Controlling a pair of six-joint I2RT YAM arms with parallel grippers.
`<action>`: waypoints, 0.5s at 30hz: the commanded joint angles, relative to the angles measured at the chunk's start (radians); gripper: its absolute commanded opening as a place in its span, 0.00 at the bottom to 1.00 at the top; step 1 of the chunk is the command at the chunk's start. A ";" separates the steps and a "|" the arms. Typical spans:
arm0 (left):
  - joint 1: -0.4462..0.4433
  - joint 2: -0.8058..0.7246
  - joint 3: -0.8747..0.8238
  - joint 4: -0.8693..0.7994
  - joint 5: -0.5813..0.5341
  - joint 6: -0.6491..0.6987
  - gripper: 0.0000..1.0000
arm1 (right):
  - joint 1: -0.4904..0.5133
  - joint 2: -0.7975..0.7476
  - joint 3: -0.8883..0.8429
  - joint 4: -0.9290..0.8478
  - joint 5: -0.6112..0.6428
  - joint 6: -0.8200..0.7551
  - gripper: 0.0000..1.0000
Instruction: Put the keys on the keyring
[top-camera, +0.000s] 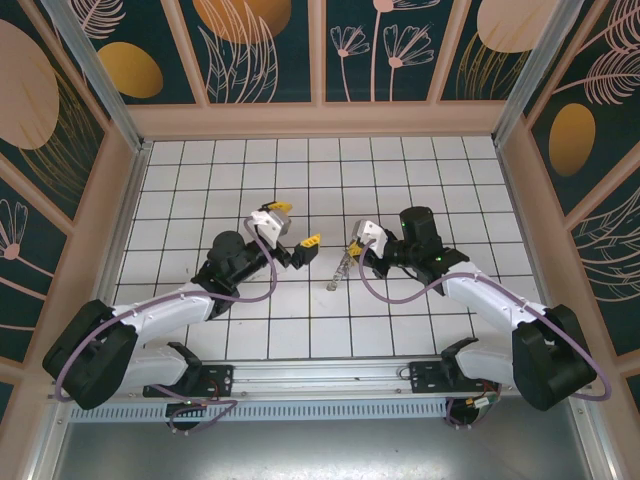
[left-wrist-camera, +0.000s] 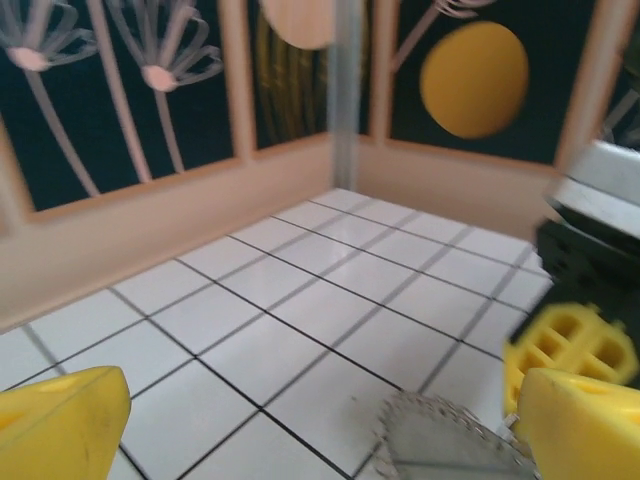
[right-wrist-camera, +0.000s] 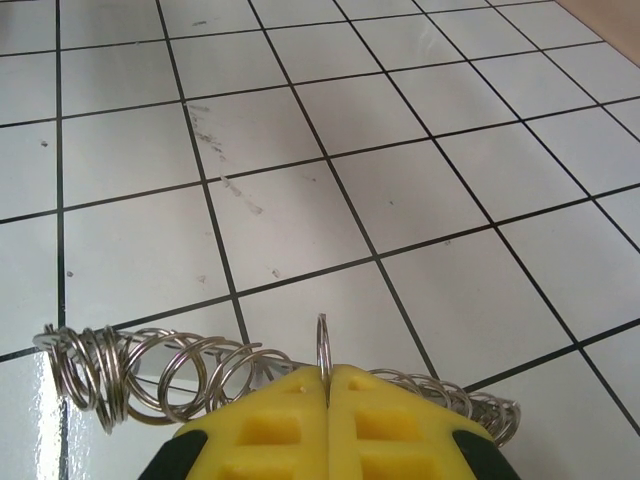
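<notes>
Keyring look: the keyring is a thin silver-grey wire hoop. It is fringed along its length with many small silver pieces that overlap like a loose coil. They run out toward 9 o'clock and 3 o'clock from the grip in the right wrist view.
Keyring from above: seen edge-on, the keyring is a slim silver streak slanting from the grip toward 7 o'clock.
Keyring from the left wrist: the keyring is a blurred grey disc with a toothed rim, low in the view at 6 o'clock.
Keyring place: it is near the middle of the counter, which is white tile with dark grout lines. Whether its lower end touches the tiles cannot be told.
Right end effector: the right end effector has its yellow fingers pressed together, pinching the hoop's wire. A short arc of wire stands up just above the seam.
Left end effector: the left end effector is spread wide and holds nothing. It sits at 9 o'clock from the right one, apart from the keyring. Its two yellow fingers sit at the outer lower corners of its own view.
Surround: panel walls with plant patterns close the counter at 12, 9 and 3 o'clock.
</notes>
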 joint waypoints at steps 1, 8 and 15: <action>0.000 -0.023 0.002 -0.006 -0.241 -0.183 0.99 | 0.013 -0.017 -0.010 0.071 -0.010 0.015 0.00; 0.001 0.057 0.107 -0.164 0.081 -0.058 0.79 | 0.017 -0.015 -0.010 0.061 -0.011 -0.007 0.00; 0.001 0.164 0.255 -0.384 0.263 0.099 0.49 | 0.018 -0.016 -0.014 0.052 -0.012 -0.023 0.00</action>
